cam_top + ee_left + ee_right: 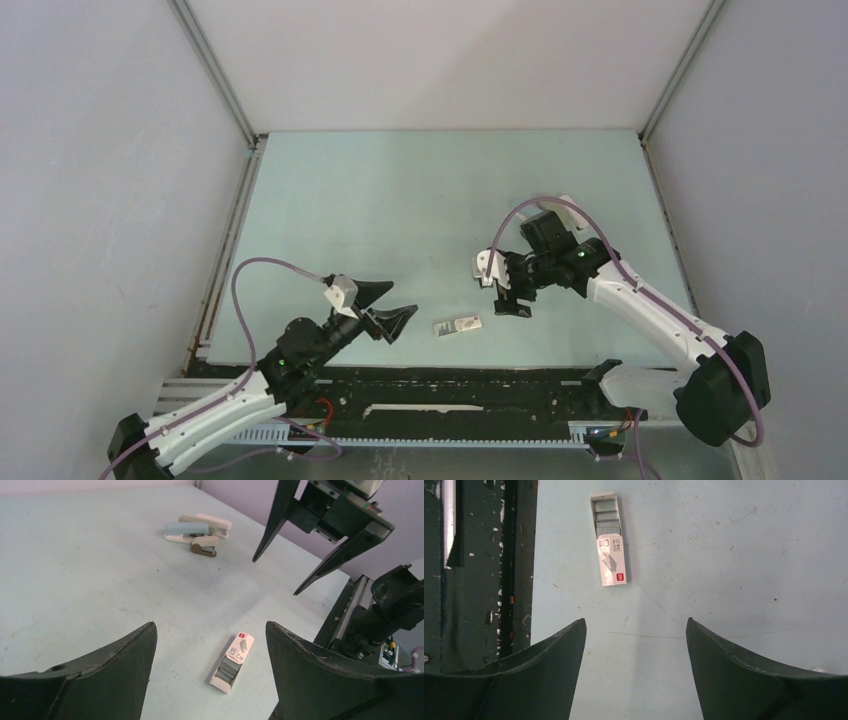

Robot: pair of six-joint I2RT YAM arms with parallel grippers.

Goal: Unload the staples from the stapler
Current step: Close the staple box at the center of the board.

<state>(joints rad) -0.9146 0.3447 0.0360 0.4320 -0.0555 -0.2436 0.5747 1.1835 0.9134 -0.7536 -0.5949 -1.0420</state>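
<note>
Lying on the table, the stapler is not gripped. The left gripper and right gripper are held with fingers spread.

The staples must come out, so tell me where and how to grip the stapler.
Probably across the narrow width of the stapler, at its pale-blue end, coming from above: it lies flat and long on the table, and a dark brown item crowds the other end.

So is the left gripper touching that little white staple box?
Apart. The top view shows bare table between the left gripper and the white staple box; its jaws stand open.
</note>
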